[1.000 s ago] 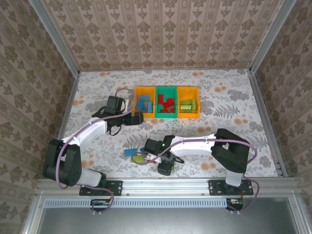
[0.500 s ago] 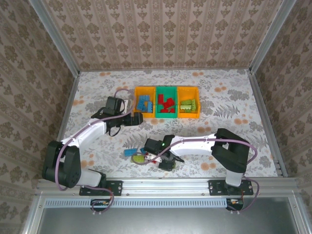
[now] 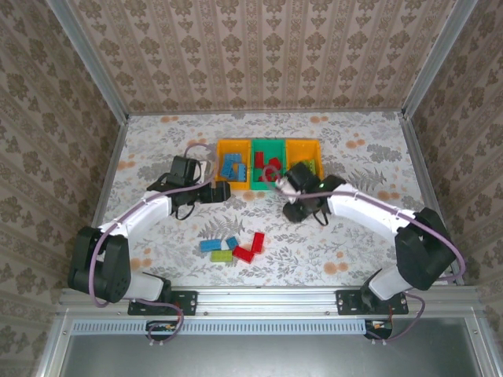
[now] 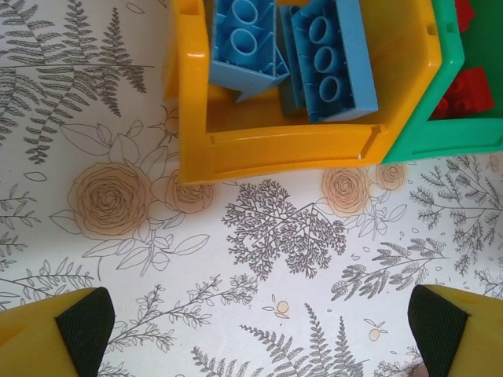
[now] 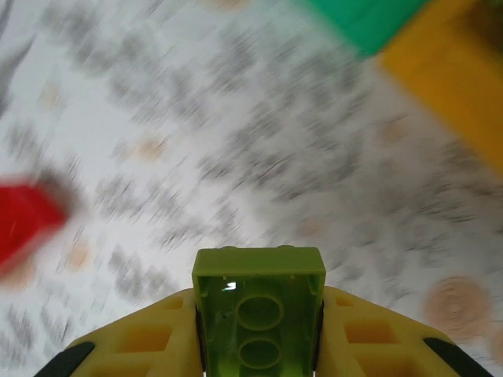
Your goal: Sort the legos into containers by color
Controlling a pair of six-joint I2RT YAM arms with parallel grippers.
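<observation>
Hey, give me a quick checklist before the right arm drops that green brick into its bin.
1. Green brick gripped in right pincer: ok, clamped between both fingers.
2. Right pincer above the right yellow bin: not ok, the top view puts it over the table, just in front of that bin.
3. Right yellow bin holds only green bricks, with room: ok.
4. Left pincer out of the way: ok, open, in front of the left yellow bin.
5. Table sorted: not ok, five loose bricks lie near the front.
</observation>
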